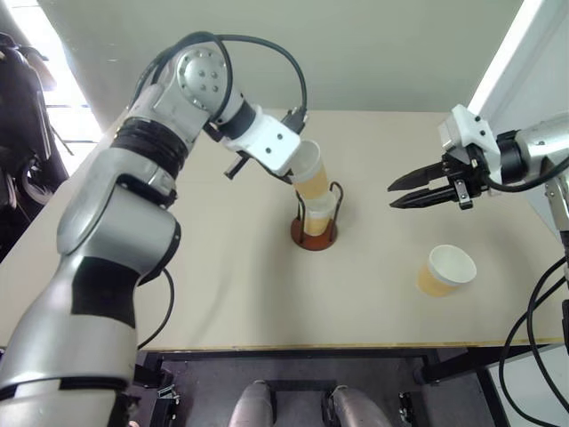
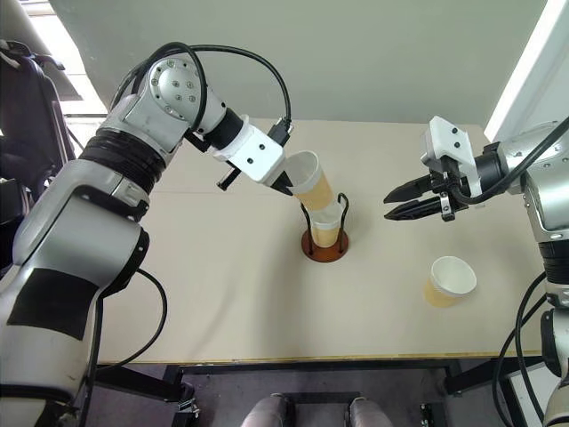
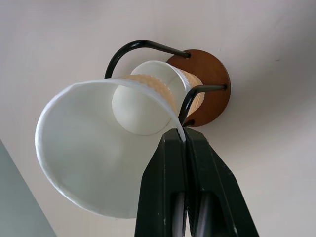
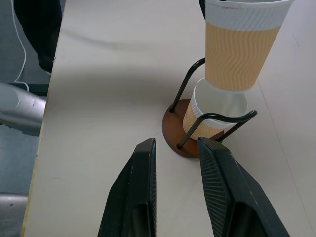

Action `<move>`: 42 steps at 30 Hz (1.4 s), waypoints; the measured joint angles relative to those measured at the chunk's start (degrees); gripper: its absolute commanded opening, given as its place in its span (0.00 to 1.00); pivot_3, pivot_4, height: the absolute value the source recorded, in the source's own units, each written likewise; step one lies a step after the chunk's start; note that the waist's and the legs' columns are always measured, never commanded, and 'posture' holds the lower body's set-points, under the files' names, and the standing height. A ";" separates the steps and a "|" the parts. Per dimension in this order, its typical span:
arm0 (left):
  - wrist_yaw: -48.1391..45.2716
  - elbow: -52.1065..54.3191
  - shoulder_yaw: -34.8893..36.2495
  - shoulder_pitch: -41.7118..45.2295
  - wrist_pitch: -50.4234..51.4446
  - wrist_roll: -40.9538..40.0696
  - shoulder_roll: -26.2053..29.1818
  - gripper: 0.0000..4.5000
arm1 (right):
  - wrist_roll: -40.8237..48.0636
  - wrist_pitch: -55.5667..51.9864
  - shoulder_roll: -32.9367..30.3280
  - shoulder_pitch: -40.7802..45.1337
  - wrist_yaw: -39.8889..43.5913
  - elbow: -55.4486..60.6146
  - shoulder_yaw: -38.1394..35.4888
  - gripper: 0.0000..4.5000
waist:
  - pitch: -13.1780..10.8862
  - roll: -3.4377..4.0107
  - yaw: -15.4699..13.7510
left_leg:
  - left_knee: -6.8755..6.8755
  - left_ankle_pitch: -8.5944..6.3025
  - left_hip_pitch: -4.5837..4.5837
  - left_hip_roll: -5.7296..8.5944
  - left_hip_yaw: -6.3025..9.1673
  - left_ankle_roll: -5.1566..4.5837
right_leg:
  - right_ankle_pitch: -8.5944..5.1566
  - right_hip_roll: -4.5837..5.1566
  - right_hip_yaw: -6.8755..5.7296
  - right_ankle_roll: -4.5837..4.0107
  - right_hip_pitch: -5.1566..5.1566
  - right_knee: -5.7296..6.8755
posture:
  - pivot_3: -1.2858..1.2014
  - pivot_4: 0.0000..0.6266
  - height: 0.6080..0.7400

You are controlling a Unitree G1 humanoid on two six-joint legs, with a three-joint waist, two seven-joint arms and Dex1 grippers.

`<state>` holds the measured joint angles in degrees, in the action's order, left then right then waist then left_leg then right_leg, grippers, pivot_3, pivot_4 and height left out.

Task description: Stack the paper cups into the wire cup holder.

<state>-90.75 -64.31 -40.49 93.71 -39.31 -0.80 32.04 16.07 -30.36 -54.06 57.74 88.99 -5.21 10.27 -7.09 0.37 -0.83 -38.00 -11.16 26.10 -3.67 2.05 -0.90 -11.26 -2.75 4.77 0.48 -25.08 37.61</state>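
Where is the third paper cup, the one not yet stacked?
The loose cup stands on the table at the robot's right, apart from the wire cup holder, below the right gripper.

Ribbed tan paper cups (image 4: 237,49), a glossy black wire cup holder (image 4: 185,131) on brown wood-like base, matt beige table (image 1: 222,267).

A pale beige worktop (image 1: 222,267) spans the scene, its near edge trimmed with a thin yellowish strip. Behind it rises a plain light grey-green wall (image 1: 373,44). On the robot's right, a white panel (image 1: 511,67) slants up beside the worktop's far corner. On the robot's left, a dark shape (image 1: 22,124) stands against bright window light; what it is cannot be told. Below the near edge lies dark flooring (image 2: 222,391).
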 measured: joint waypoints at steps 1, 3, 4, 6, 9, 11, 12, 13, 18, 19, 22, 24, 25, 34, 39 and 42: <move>0.00 0.01 -0.04 0.00 0.25 -0.04 0.00 0.10 | 0.00 0.00 0.00 -0.01 0.00 -0.02 0.00 0.28 | 0.00 -0.01 0.00 | 0.01 -0.01 0.00 0.02 0.02 -0.01 | 0.00 0.01 -0.01 0.01 0.00 -0.01 | 0.52 0.24 1.00; 0.00 0.03 -0.08 -0.01 0.73 -0.30 0.02 0.22 | -0.01 0.00 0.00 0.00 0.00 -0.02 0.00 0.28 | -0.01 0.01 0.00 | 0.00 -0.02 0.00 -0.01 -0.01 -0.02 | 0.00 0.00 0.01 0.00 0.00 -0.02 | 0.52 0.24 1.00; -0.01 0.05 -0.13 -0.02 0.83 -0.40 0.02 0.31 | -0.01 -0.01 0.00 -0.01 0.00 -0.02 0.00 0.28 | 0.00 0.00 -0.05 | 0.01 -0.02 0.00 -0.01 0.05 -0.02 | 0.01 0.03 0.01 0.01 0.01 -0.03 | 0.52 0.24 1.00; -0.01 0.11 -0.26 -0.02 0.97 -0.90 0.04 0.46 | -0.02 -0.02 0.00 -0.01 0.00 -0.01 0.00 0.28 | -0.01 0.01 -0.02 | 0.02 -0.02 -0.01 0.00 -0.01 -0.03 | 0.00 0.01 0.01 0.00 0.01 -0.03 | 0.52 0.24 1.00; -0.01 0.18 -0.42 -0.04 1.01 -1.58 0.06 0.72 | -0.05 -0.01 0.00 -0.01 0.00 -0.03 0.00 0.28 | -0.02 0.03 -0.04 | 0.00 -0.03 0.00 -0.01 -0.01 -0.04 | 0.01 0.03 0.02 0.02 0.02 -0.05 | 0.52 0.24 1.00; -0.01 0.20 -0.47 -0.04 0.96 -1.68 0.07 0.88 | -0.05 -0.01 0.00 -0.01 0.00 -0.03 0.00 0.28 | -0.02 0.03 -0.06 | -0.02 -0.03 0.01 -0.04 0.00 -0.04 | 0.01 0.04 0.05 0.02 0.02 -0.04 | 0.52 0.24 1.00; -0.02 0.20 -0.48 -0.04 0.91 -1.70 0.07 0.96 | -0.06 -0.01 0.00 -0.02 0.00 -0.04 0.00 0.28 | -0.01 0.03 -0.09 | -0.01 -0.03 0.01 -0.04 0.01 -0.04 | 0.02 0.05 0.04 0.03 0.02 -0.06 | 0.52 0.24 1.00; -0.02 0.20 -0.48 -0.03 0.85 -1.72 0.07 0.99 | -0.06 -0.01 0.00 -0.01 0.00 -0.04 0.00 0.28 | -0.02 0.05 -0.15 | -0.03 -0.04 0.04 -0.08 0.05 -0.05 | 0.02 0.08 0.06 0.03 0.02 -0.07 | 0.52 0.24 1.00; -0.02 0.18 -0.47 -0.03 0.49 -1.74 0.08 0.99 | -0.09 0.06 0.00 -0.02 -0.01 -0.16 0.00 0.28 | -0.03 0.06 -0.17 | -0.03 -0.04 0.03 -0.06 0.09 -0.05 | 0.03 0.07 0.06 0.04 0.04 -0.08 | 0.52 0.24 1.00; -0.02 0.17 -0.37 -0.03 0.47 -1.74 0.08 0.99 | -0.17 0.19 -0.03 -0.01 -0.01 -0.29 0.00 0.28 | -0.03 0.06 -0.08 | -0.02 -0.04 0.03 -0.03 0.02 -0.06 | 0.02 0.04 0.04 0.03 0.03 -0.08 | 0.52 0.24 1.00; -0.03 0.07 1.24 -0.03 1.40 -1.94 0.06 0.99 | -0.93 1.22 -0.45 -0.03 0.00 -1.28 0.00 0.28 | -0.04 0.07 -0.06 | -0.01 -0.04 0.03 -0.01 0.00 -0.06 | 0.03 0.03 0.02 0.05 0.02 -0.11 | 0.52 0.24 1.00; -0.05 -0.03 4.12 -0.02 5.12 -3.41 0.13 0.99 | -1.78 2.13 -2.07 -0.89 0.05 -1.27 0.00 0.28 | -0.03 0.05 -0.12 | 0.00 -0.05 0.06 -0.05 -0.01 -0.06 | 0.04 0.07 0.02 0.06 0.05 -0.16 | 0.52 0.24 1.00; -0.07 -0.05 5.47 -0.02 7.15 -4.26 0.40 0.99 | -1.90 2.31 -2.96 -1.71 0.12 -1.21 -0.01 0.28 | -0.04 0.06 -0.08 | 0.02 -0.05 0.04 -0.02 -0.10 -0.07 | 0.03 0.02 0.00 0.06 0.06 -0.20 | 0.52 0.24 1.00; -0.08 10.05 10.11 -2.66 34.28 -20.76 9.02 0.99 | -0.10 -1.57 -12.11 -11.87 2.39 2.87 -2.09 0.28 | -0.04 0.15 -0.05 | 0.13 -0.07 -0.02 -0.16 -0.47 -0.08 | 0.02 0.01 0.08 0.11 0.15 -0.45 | 0.52 0.24 1.00; -0.09 27.50 6.21 -9.07 51.71 -36.19 16.82 0.99 | 2.42 -3.74 -16.98 -16.85 2.91 7.82 -4.31 0.28 | -0.05 0.17 -0.08 | 0.08 -0.06 -0.16 -0.16 -0.67 -0.07 | -0.04 0.04 0.17 0.17 0.28 -0.49 | 0.52 0.24 1.00; -0.08 34.49 2.82 -11.68 55.30 -41.93 21.18 0.99 | 4.75 -5.13 -20.40 -19.75 3.19 10.11 -5.15 0.28 | -0.06 0.19 -0.16 | 0.00 -0.06 -0.22 -0.15 -0.69 -0.05 | -0.22 0.04 0.21 -0.10 0.36 -0.52 | 0.52 0.24 1.00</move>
<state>-90.83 -29.82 -37.67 82.03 15.99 -42.73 53.22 20.82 -35.49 -74.46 37.99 92.18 4.91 5.11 -7.15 0.56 -0.99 -38.00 -11.22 25.88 -3.82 1.36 -0.95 -11.49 -2.72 4.99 0.38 -24.72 37.09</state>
